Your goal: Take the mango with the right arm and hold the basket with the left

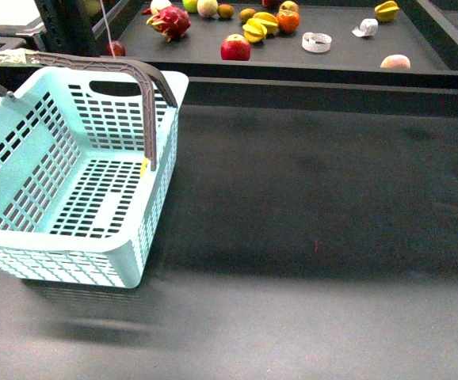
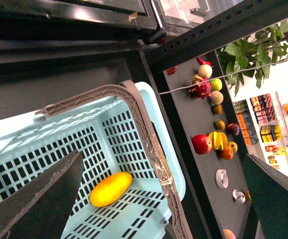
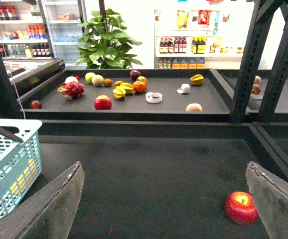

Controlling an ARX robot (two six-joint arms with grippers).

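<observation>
Mango: lies inside the light-blue basket, on its slotted floor; seen plainly only from the left wrist.

Front view: basket [image 1: 23,158] sits at the left of the dark bench [image 1: 308,237], its grey handle [image 1: 134,75] arched over it. Only a thin yellow sliver shows beside the handle post, likely the mango [image 1: 144,167]. Neither arm shows. A tray shelf behind carries loose fruit: a red apple [image 1: 235,48], a dragon fruit [image 1: 170,21], star fruits [image 1: 254,30].

Left wrist view: mango [image 2: 110,189] lies on the basket floor, near the wall under the handle [image 2: 149,139]. Left tool [image 2: 159,209] hangs above the basket, fingers spread wide, gripping nothing; whether it touches the rim I cannot tell.

Right wrist view: right tool [image 3: 164,199] hangs over bare bench, fingers wide apart and empty. Basket [image 3: 9,164] is off to one side; a second red apple [image 3: 241,207] lies on the bench close by one finger.

Step in hand: the pick appears done, since the mango is already in the basket.

Next move: judged, the left tool needs to come down and close on the handle or rim; the right has little left but to stay clear.
</observation>
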